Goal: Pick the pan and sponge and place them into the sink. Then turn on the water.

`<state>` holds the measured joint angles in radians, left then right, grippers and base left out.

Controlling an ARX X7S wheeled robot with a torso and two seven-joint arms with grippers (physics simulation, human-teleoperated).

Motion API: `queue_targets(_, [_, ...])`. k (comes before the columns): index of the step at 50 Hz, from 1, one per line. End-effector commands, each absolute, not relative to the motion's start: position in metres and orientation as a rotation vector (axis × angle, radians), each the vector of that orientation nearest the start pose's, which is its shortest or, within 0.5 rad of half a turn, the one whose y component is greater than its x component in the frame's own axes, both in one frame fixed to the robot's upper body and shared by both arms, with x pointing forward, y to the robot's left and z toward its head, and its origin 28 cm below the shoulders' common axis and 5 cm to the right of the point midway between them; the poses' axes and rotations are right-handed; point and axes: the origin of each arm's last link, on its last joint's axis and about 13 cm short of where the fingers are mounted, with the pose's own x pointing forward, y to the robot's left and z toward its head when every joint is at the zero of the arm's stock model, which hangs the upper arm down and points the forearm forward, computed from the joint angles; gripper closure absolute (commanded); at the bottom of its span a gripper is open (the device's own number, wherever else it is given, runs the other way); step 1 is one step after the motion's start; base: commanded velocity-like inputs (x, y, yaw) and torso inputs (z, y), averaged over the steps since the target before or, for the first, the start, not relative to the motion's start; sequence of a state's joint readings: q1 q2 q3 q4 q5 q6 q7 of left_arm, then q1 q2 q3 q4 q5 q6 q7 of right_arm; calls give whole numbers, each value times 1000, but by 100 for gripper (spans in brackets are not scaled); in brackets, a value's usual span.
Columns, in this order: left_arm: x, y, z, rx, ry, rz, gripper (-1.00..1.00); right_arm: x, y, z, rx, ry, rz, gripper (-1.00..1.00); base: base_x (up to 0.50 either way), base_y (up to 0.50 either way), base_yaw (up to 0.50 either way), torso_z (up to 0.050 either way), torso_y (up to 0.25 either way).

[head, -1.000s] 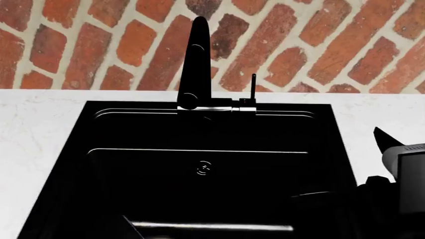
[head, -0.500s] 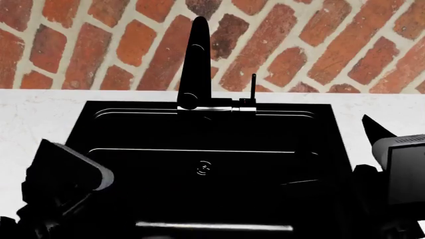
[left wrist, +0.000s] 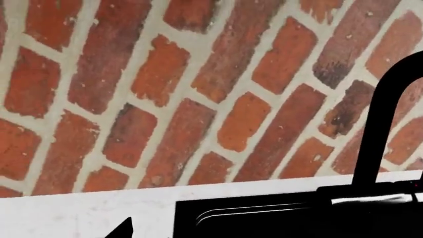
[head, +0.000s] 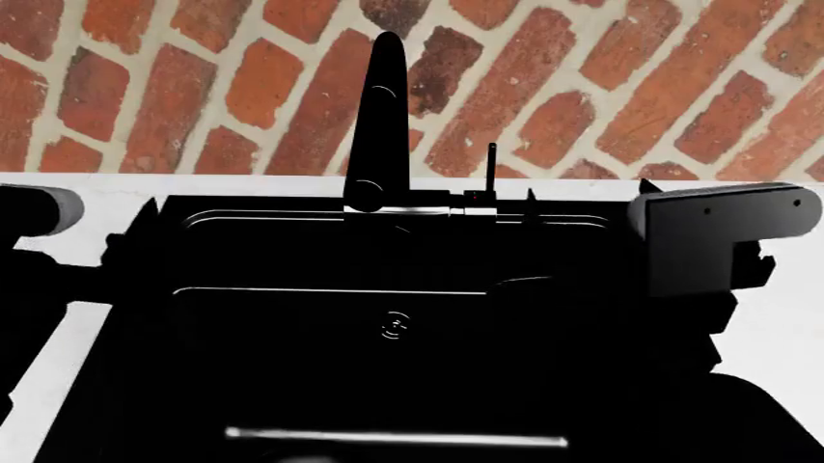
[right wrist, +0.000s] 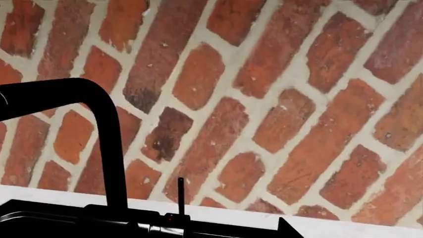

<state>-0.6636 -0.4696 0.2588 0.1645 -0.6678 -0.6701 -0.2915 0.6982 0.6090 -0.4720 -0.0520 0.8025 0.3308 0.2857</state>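
The sink is a large glossy black basin with a round drain and a tall black faucet at its back rim; a thin lever stands beside the faucet. Neither the pan nor the sponge is in view. My left arm reaches in over the sink's left rim. The right arm, with its grey block, hangs over the right rim. Both grippers merge with the black basin. Each wrist view shows only one dark fingertip, so neither gripper's state can be read.
A red brick wall rises right behind the white countertop. The faucet and lever stand close ahead in the right wrist view. The faucet's arch and the sink's corner show in the left wrist view.
Both arms have risen and moved forward toward the wall. The left arm went from low left up to the sink's left rim. The right arm's grey block moved up and inward.
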Motion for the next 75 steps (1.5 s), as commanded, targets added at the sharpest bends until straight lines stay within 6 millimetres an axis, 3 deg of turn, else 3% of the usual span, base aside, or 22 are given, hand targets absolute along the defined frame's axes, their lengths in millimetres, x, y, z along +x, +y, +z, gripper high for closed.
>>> queue_targets(1, [301, 258, 182, 20, -4, -11, -100, 347, -130, 165, -19, -49, 189, -100, 0, 0, 0, 0, 0])
queue_targets(24, [302, 270, 180, -51, -9, 36, -100, 386, -122, 167, 5, 13, 202, -100, 0, 0, 0, 0, 0])
queue_targets(36, [303, 265, 179, -47, -1, 20, -100, 406, -123, 167, 26, 41, 189, -100, 0, 0, 0, 0, 0])
queue_targets(40, [302, 270, 179, -68, -30, 20, -100, 421, -119, 168, 6, 64, 199, -100, 0, 0, 0, 0, 0])
queue_targets(75, [304, 267, 180, -29, -24, 30, -100, 431, -108, 180, 9, 67, 207, -100, 0, 0, 0, 0, -37])
